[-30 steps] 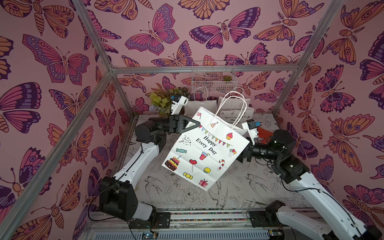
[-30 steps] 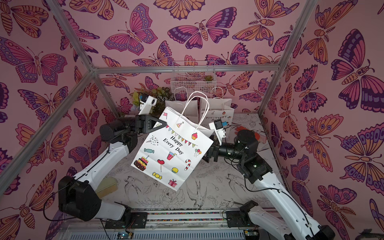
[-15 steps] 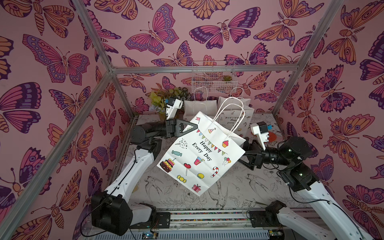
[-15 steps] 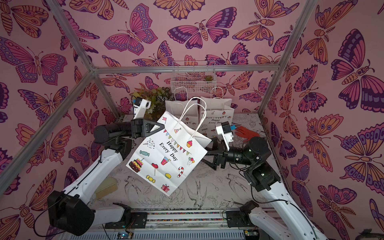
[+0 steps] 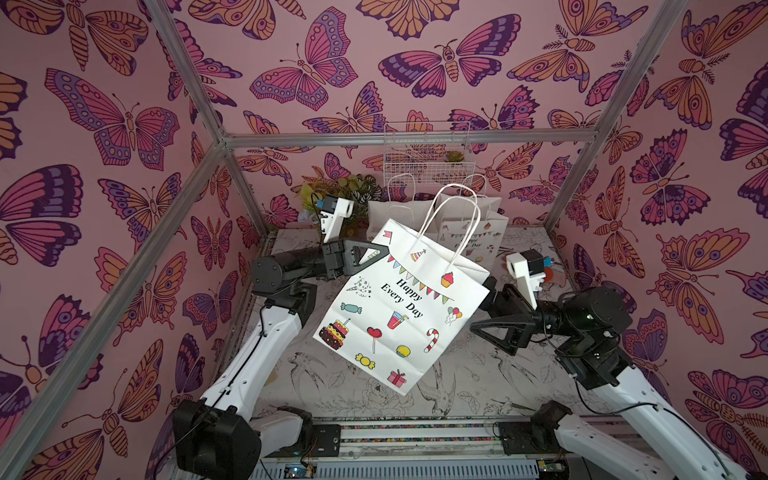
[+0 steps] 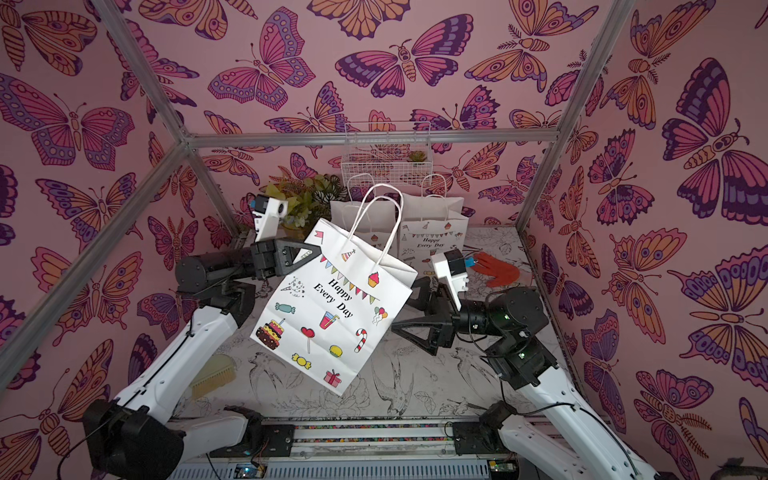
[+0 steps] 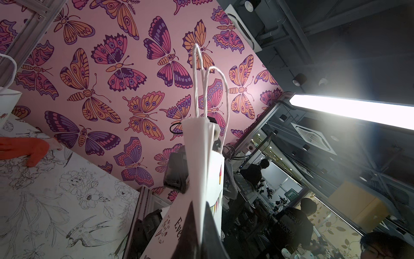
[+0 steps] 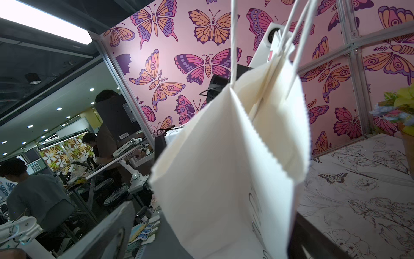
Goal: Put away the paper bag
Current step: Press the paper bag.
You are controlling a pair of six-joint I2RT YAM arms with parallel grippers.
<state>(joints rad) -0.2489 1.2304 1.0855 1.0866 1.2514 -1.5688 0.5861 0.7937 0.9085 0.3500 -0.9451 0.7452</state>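
Papered all round in pink butterfly wallpaper (image 5: 374, 95), braced by an aluminium frame (image 5: 409, 139). Floored with a tabletop (image 5: 490, 374) printed in black line-drawn birds and flowers. Hung with a white wire basket (image 5: 428, 166) on the far wall, near a leafy plant (image 5: 353, 187) at far left. Lit by a bright ceiling strip light (image 7: 349, 111) in the dim workshop beyond.

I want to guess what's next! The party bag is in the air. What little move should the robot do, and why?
Probably the right gripper should close on the free side of the paper bag, with the left gripper shut on its top corner: the right gripper is open, so the left alone holds it.
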